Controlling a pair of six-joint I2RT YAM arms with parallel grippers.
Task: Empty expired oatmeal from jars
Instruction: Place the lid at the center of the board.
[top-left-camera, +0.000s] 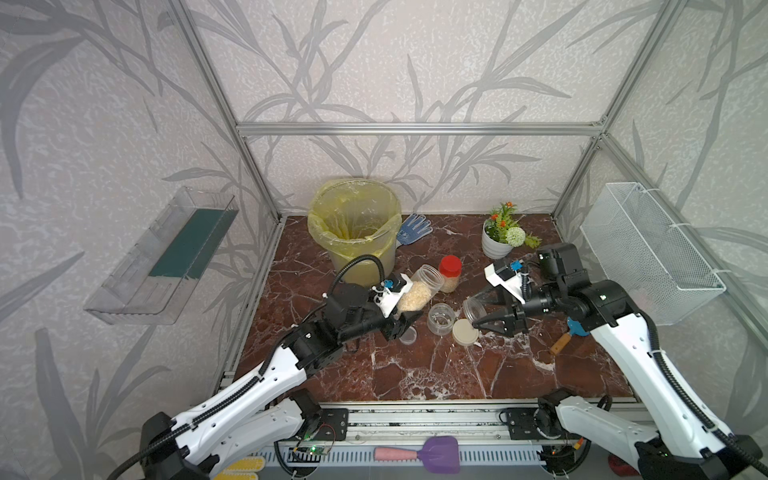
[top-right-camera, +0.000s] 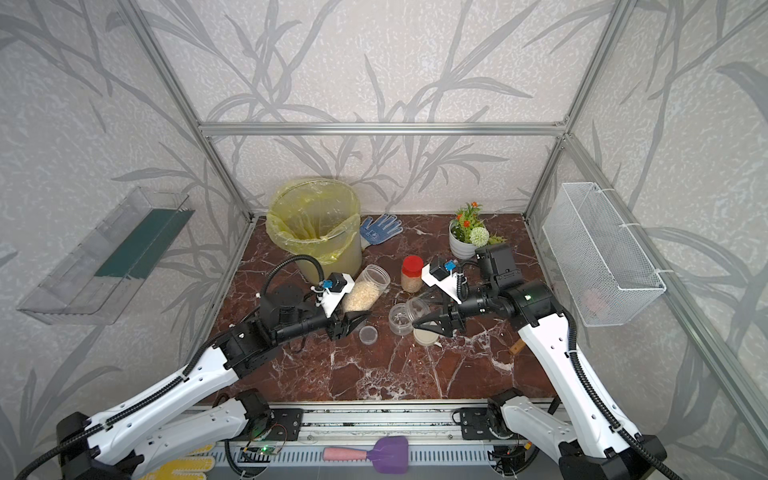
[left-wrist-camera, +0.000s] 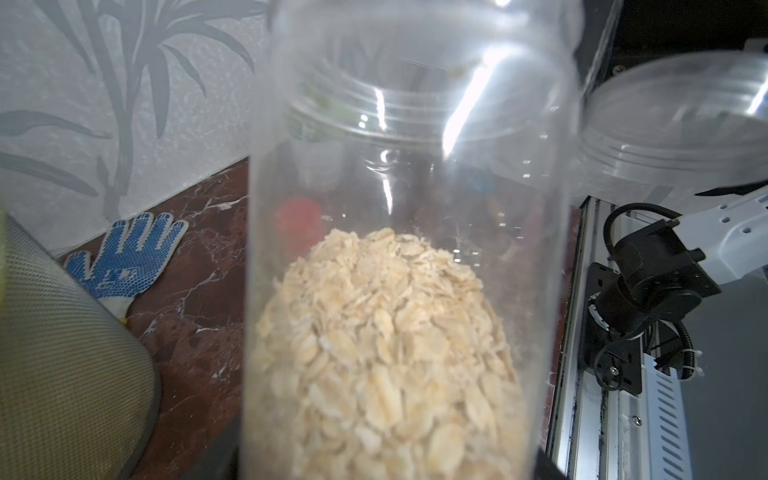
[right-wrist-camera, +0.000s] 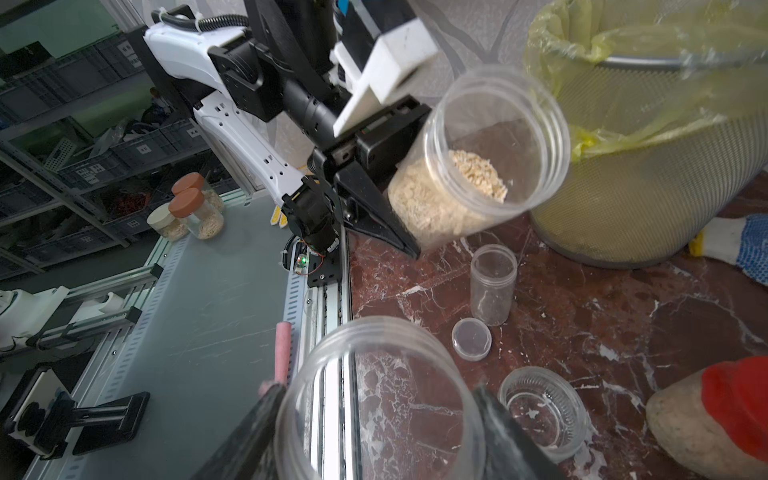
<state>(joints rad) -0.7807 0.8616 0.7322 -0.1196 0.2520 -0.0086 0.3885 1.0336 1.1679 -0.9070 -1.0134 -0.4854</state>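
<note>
Jar (top-left-camera: 424, 286) held slanted in outstretched left hand (top-left-camera: 409, 311).

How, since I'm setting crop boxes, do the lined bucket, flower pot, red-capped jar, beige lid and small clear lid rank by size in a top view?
1. lined bucket
2. flower pot
3. red-capped jar and beige lid: about alike, unranked
4. small clear lid

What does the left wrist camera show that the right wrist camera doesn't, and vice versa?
Left wrist only: the right arm's base mount. Right wrist only: the left gripper clamping the oat jar, an empty slim jar, a small lid, a squat jar. Both: oat jar, bin, blue glove, the clear lid the right gripper holds.
</note>
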